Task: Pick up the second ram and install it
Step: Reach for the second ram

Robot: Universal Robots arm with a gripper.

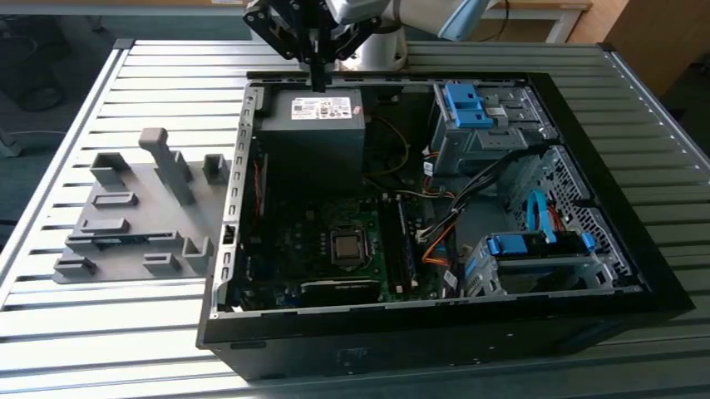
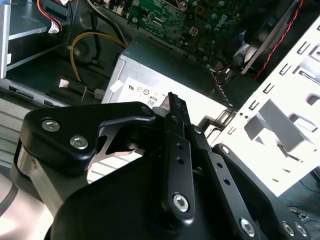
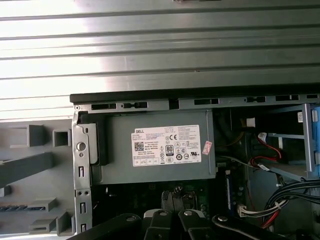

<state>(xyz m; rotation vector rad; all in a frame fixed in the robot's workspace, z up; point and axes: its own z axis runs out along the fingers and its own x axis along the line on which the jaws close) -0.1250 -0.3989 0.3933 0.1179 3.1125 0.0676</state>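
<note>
Near boxy grey power supply (image 1: 311,125), matte black tool (image 1: 319,81), pinched closed.

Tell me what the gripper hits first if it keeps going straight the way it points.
Most likely the grey power supply in the open computer case: the gripper points down at its labelled face, near the case's edge. Depth is unclear, so it might clip that edge instead.
</note>
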